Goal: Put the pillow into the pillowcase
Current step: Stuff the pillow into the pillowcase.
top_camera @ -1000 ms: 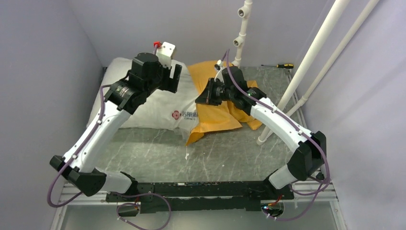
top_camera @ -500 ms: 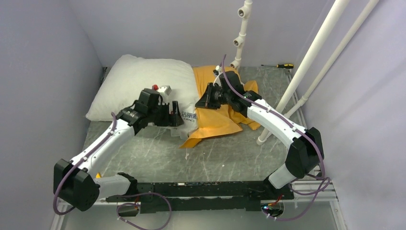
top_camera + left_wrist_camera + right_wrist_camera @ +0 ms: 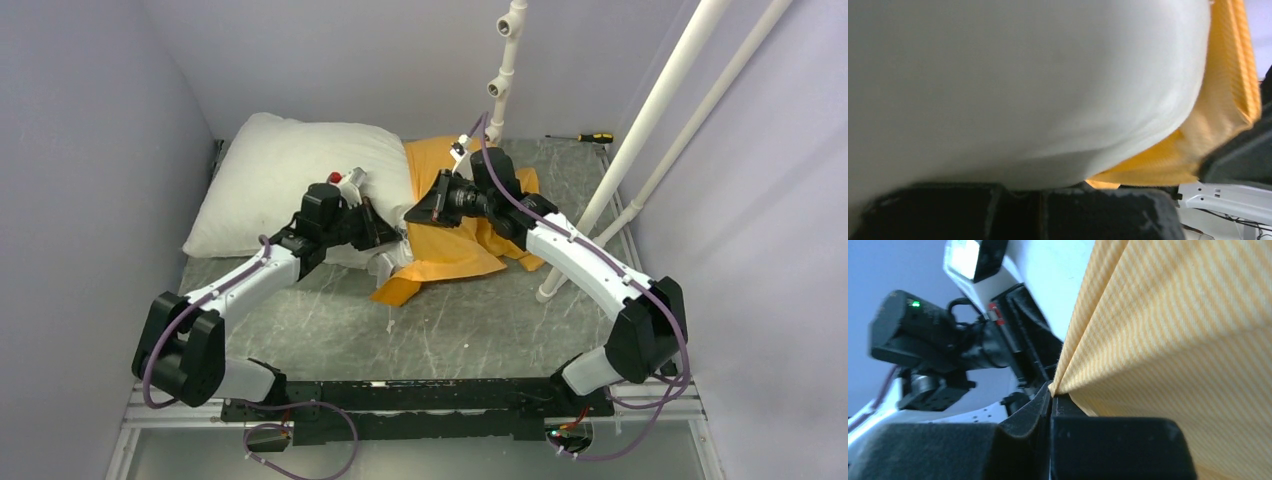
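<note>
A: Top view, what is listed?

B: Item one, pillow (image 3: 290, 175): white, plump, on the far left of your desk (image 3: 450, 330), which is grey and marbled. Item two, case (image 3: 460, 250): orange, crumpled, mid-desk, its left edge against the pillow's right end; whether that end lies inside it, you cannot tell. Your left gripper (image 3: 382, 252) sits at the pillow's near right corner. Your right gripper (image 3: 418, 212) is just beside it, at the case's left edge. Sundries: a screwdriver (image 3: 592, 137) at the far edge, white pipes (image 3: 652, 110) along the right.

A: Left wrist?

B: Pillow (image 3: 1023, 85), filling nearly the whole frame and bulging over your fingers (image 3: 948, 215). Your left gripper (image 3: 1040, 200) is closed flat, finger against finger, hard up to the pillow; whether any cloth is nipped between them you cannot tell. Case (image 3: 1220, 115): an orange strip past the pillow's right end, touching it.

A: Right wrist?

B: Case (image 3: 1173, 340), fine orange stripes, taking the right half of the frame. Your right gripper (image 3: 1050, 395) is clamped on a fold of it, the cloth rising from between the fingers. Left arm (image 3: 933, 345): black wrist, green light lit, close by on the left.
</note>
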`<state>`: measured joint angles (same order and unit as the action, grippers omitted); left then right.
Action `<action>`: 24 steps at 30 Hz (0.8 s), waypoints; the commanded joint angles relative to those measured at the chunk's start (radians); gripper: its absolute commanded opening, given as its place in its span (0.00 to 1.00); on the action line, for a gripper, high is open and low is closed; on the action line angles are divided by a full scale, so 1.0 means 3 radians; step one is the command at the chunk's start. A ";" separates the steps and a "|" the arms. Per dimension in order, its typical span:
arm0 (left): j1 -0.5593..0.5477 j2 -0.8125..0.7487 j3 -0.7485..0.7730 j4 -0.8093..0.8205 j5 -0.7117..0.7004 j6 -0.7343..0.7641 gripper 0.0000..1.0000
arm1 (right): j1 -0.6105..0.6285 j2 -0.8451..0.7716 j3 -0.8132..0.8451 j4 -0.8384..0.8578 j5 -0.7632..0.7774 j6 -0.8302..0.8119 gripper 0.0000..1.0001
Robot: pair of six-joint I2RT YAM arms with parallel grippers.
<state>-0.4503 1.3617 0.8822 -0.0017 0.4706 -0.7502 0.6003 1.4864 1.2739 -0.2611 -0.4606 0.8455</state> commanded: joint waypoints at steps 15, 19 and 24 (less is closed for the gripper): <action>-0.0840 -0.0305 0.0051 0.1501 -0.0670 0.0247 0.00 | 0.0234 -0.0099 0.0263 0.0974 -0.1131 0.0562 0.00; -0.0821 -0.0369 -0.0118 0.1508 -0.0740 0.0361 0.00 | 0.0224 -0.0137 0.0439 -0.0152 -0.0512 -0.0157 0.24; -0.0780 -0.0291 -0.0202 0.1426 -0.0685 0.0422 0.00 | 0.0223 -0.0410 0.0275 -0.0798 0.0245 -0.0592 0.78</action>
<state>-0.6704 1.2869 0.8162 0.2432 0.2394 -0.6605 0.6331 1.4528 1.3529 -0.3340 -0.5201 0.8093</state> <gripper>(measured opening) 0.006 0.663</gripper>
